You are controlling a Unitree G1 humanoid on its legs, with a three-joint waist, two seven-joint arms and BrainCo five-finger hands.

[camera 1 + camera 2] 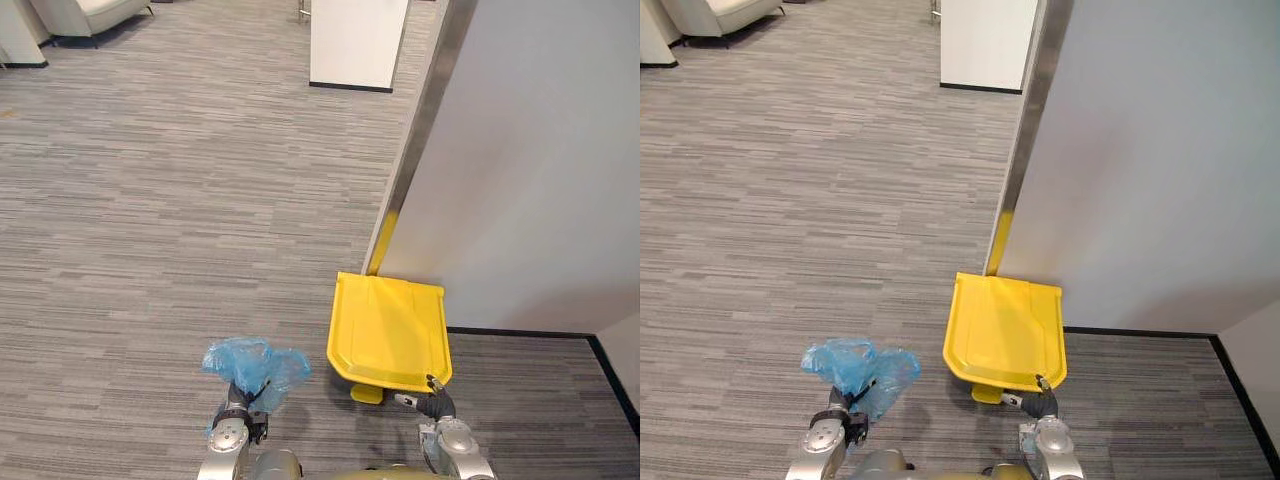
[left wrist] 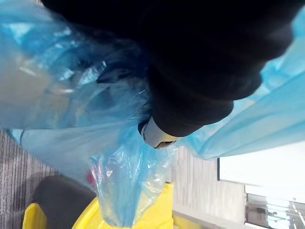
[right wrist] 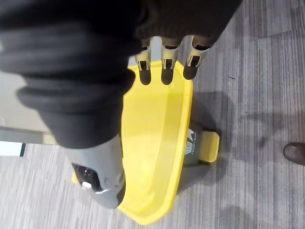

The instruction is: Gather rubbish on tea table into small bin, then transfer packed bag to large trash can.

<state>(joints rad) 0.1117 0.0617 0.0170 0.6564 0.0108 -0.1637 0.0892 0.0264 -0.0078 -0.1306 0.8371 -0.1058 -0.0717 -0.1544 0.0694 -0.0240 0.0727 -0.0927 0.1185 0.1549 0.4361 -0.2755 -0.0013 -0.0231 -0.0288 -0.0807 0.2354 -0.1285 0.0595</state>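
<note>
The left hand [image 1: 236, 405] curls its fingers round the blue bag [image 1: 255, 365] beside the trash can [image 3: 193, 164] to carry it shut, while the right hand [image 1: 432, 402] hangs relaxed, open fingers over the can's yellow lid [image 1: 390, 325], probably to lift it

Dark ribbed covers wrap the left hand [image 2: 205, 67] and right hand [image 3: 143, 28]; silver fingers [image 3: 163, 71] end dark-tipped.
</note>
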